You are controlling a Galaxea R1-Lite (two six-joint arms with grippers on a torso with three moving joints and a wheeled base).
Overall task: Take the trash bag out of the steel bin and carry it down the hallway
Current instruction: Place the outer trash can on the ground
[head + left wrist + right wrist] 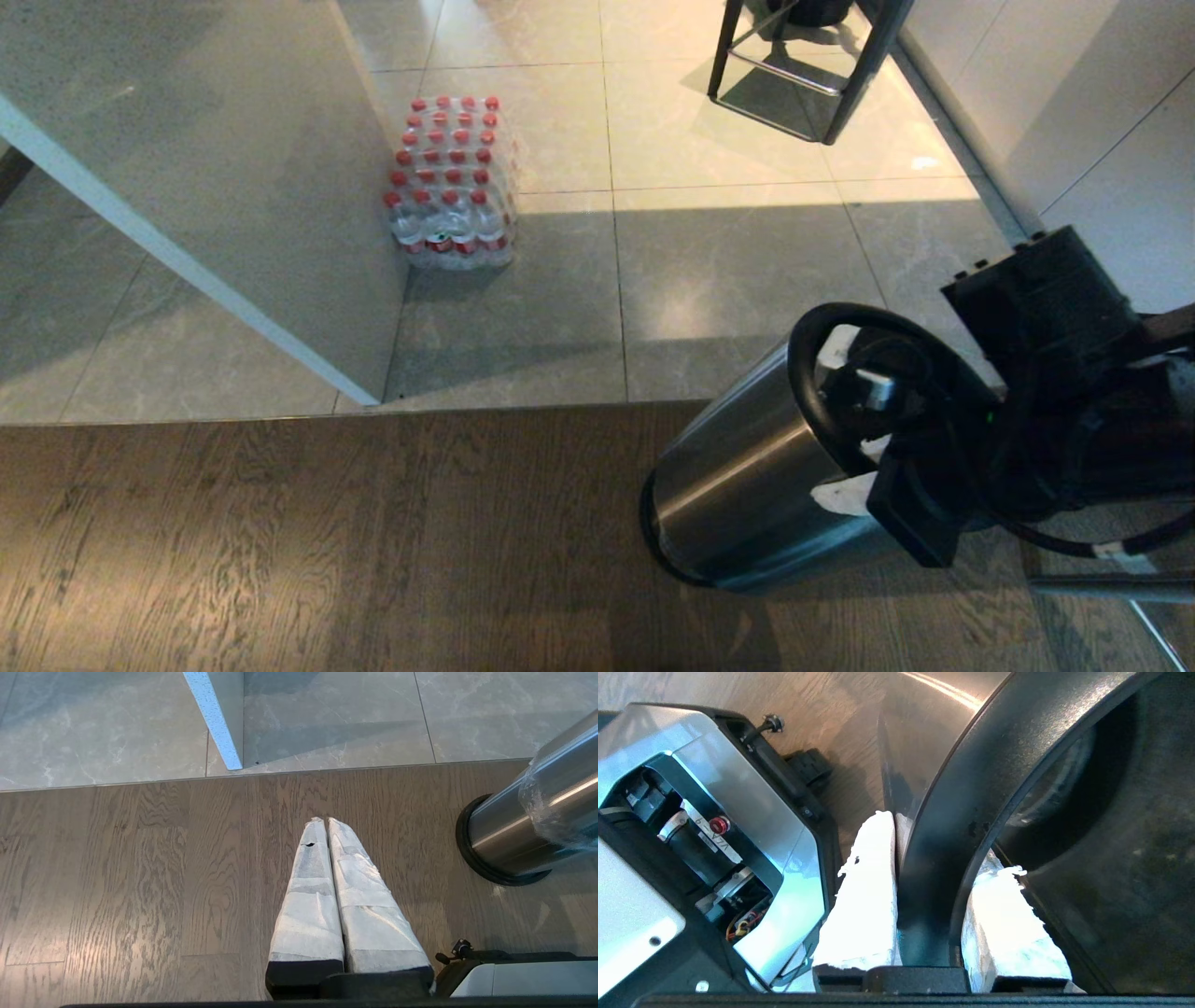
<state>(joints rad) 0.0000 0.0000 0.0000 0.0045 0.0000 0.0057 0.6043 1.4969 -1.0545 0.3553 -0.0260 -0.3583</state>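
Steel bin [747, 485], tilted at five o'clock in the head view, its black rim pinched by the right gripper [929, 877]. Left gripper [327, 858] parked, fingers pressed together. Clear trash bag [556, 807] clings to the bin; removal and hallway carry remain.

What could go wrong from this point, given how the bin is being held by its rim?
1. The right end effector pinches only the black rim of the steel bin, which rests on the wood floor; it may slip and drop.
2. A clear plastic bag clings to the bin's outside, so it could slide off or snag.
3. The left end effector is shut and parked away from the bin, so it gives no support.
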